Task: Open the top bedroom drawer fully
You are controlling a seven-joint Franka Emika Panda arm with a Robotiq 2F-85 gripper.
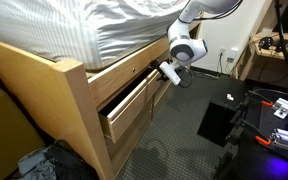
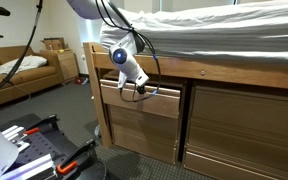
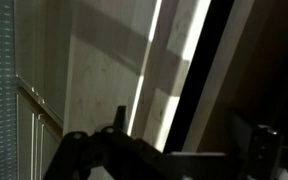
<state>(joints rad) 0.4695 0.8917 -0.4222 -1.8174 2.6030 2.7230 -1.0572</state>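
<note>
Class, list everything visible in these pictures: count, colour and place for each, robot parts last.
top bedroom drawer: one, light tan, under the bed, partly open.
lower drawer front: one, tan, below it.
bedding: one, grey-white striped, on the bed.
sofa: one, tan, across the room.
cardboard box: one, brown, beside the sofa.
carpet: one, grey, floor.
robot arm: one, white, reaching down to the drawer.
gripper: one, black, at the drawer's top edge.

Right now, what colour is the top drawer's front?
Light tan wood; the top drawer shows best in an exterior view.
</note>
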